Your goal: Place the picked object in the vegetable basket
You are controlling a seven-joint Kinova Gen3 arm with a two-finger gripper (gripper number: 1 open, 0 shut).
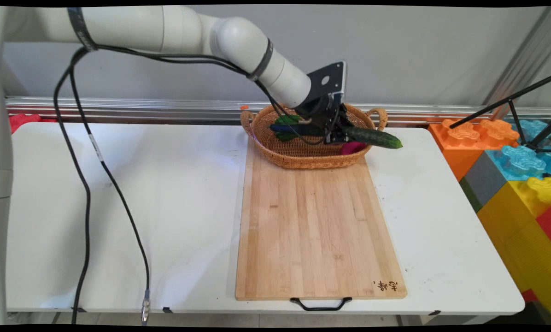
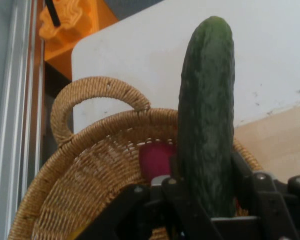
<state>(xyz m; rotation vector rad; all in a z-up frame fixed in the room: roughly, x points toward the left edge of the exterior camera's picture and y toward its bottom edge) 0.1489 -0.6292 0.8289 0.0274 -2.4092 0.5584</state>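
Note:
My gripper (image 1: pixel 342 133) is shut on a dark green cucumber (image 1: pixel 376 138), held over the right side of a woven wicker basket (image 1: pixel 303 159). The cucumber pokes out rightward past the basket's rim. In the hand view the cucumber (image 2: pixel 207 115) rises straight up between the fingers (image 2: pixel 176 192). A magenta item (image 1: pixel 353 147) lies in the basket just under the gripper, and it shows in the hand view as a magenta item (image 2: pixel 157 159) left of the cucumber. More green and dark vegetables (image 1: pixel 287 127) lie in the basket's left half.
The basket stands on the far end of a long wooden cutting board (image 1: pixel 319 230) with a black handle (image 1: pixel 320 304) at the near edge. Large coloured toy blocks (image 1: pixel 510 170) stand off the table's right end. Black cables (image 1: pixel 86 184) hang over the table's left half.

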